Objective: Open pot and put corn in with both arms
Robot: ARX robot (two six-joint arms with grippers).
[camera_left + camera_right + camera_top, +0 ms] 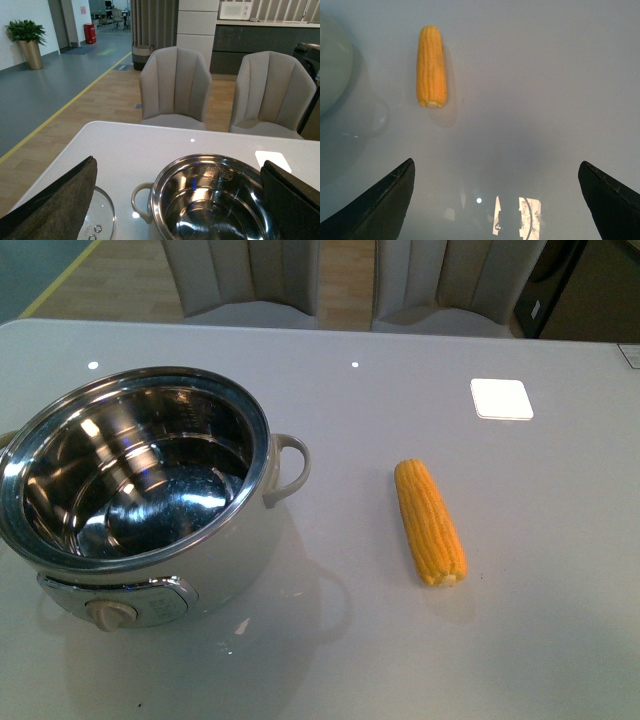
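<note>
The corn [430, 523] lies right of the pot [232, 562], tip pointing away from the robot, both jaws wide.

Mirror-polished steel pot [135, 475] interior (cream glossy shell), ridged matt corn [430, 522], glossy smooth table [560, 570]

Grey table [560, 630]: pot [245, 540], corn [430, 522], lid [102, 216].
</note>
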